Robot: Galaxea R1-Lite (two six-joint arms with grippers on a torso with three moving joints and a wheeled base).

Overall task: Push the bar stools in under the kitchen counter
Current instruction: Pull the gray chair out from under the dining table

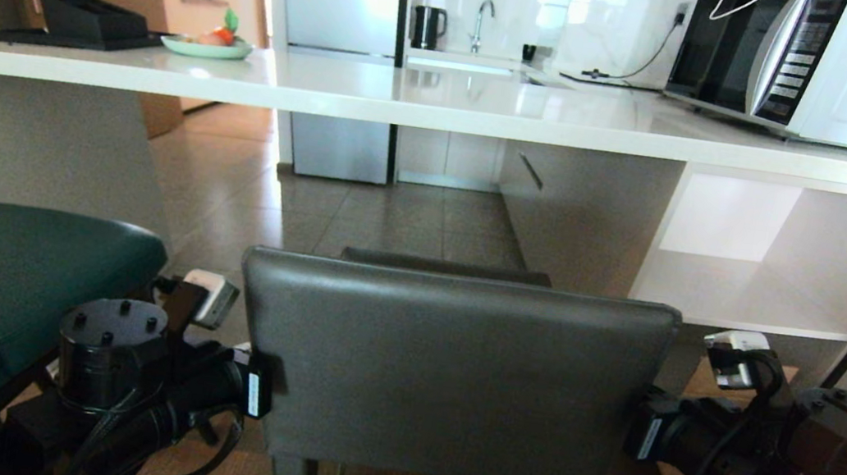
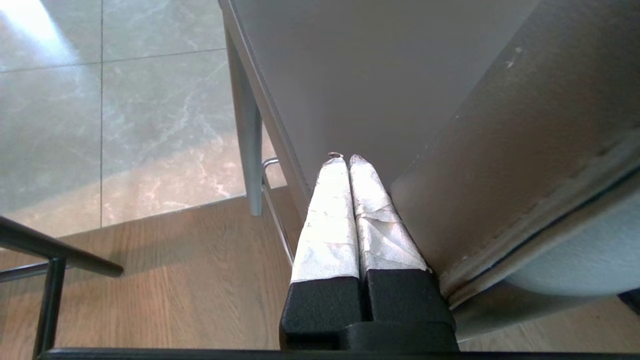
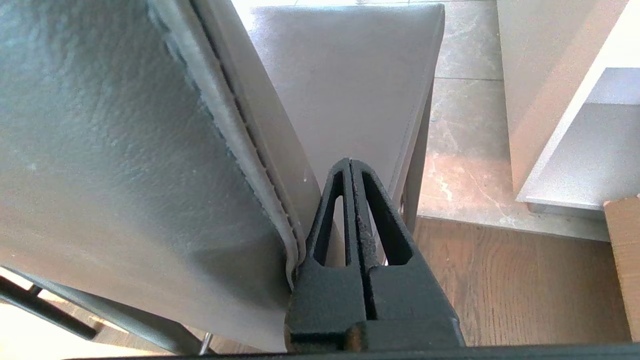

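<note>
On the left gripper [image 2: 346, 159] and the right gripper [image 3: 351, 162] the jaws are pressed together, holding nothing; each is set against one side edge of the grey stool [image 1: 446, 373] backrest; the stool stands before the bench [image 1: 442, 107], short of its edge; the teal stool [image 1: 13, 271] stands to the left; equal, level pressure should be applied so the stool travels straight under.

Left pincer [image 2: 346, 159], fingers pressed together, touches grey stool [image 2: 380, 90].
</note>
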